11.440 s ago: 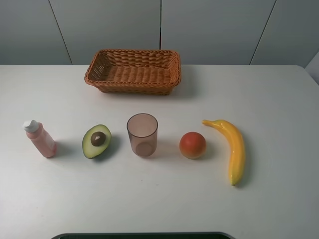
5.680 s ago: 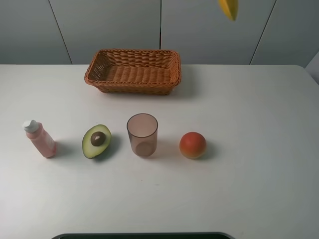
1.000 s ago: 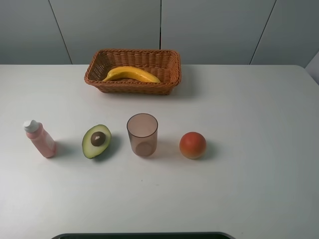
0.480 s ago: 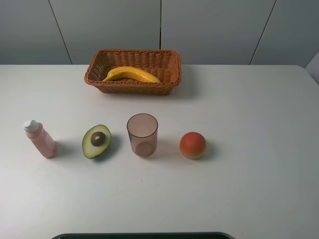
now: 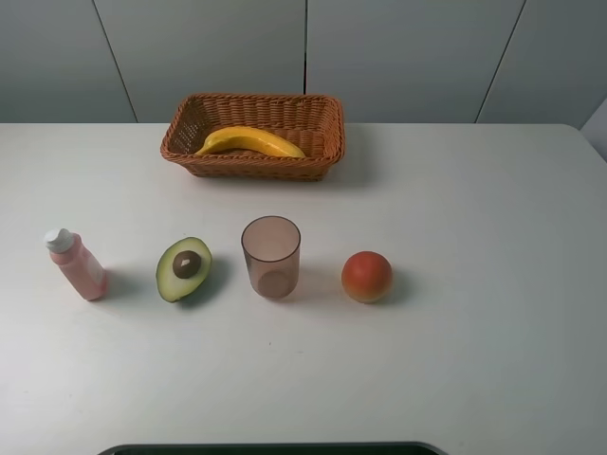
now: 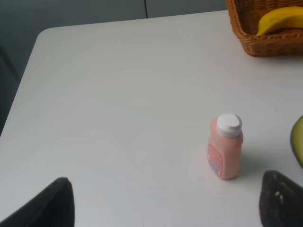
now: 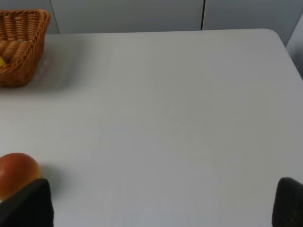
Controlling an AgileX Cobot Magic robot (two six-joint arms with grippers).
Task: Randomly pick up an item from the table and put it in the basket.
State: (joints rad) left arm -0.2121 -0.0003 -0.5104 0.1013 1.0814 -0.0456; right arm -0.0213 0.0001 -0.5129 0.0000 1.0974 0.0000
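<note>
The long yellow banana (image 5: pixel 248 141) lies inside the brown wicker basket (image 5: pixel 327 142) at the back of the white table (image 5: pixel 493 209). Neither arm shows in the high view. In the left wrist view the banana's end (image 6: pixel 281 20) shows in the basket (image 6: pixel 265 45). My left gripper (image 6: pixel 165 208) is open and empty, its dark fingertips (image 6: pixel 52 203) wide apart above the table near the pink bottle. My right gripper (image 7: pixel 158 208) is open and empty over bare table, far from the basket (image 7: pixel 21 52).
A pink bottle (image 5: pixel 76 264), a halved avocado (image 5: pixel 184 268), a translucent brown cup (image 5: pixel 270 256) and a round orange-red fruit (image 5: pixel 367 276) stand in a row across the table's middle. A dark strip (image 5: pixel 266 448) runs along the front edge.
The banana lay on the table right of the round fruit, then hung high at the back, and now lies in the basket. Nothing on the table has moved in the last second.
</note>
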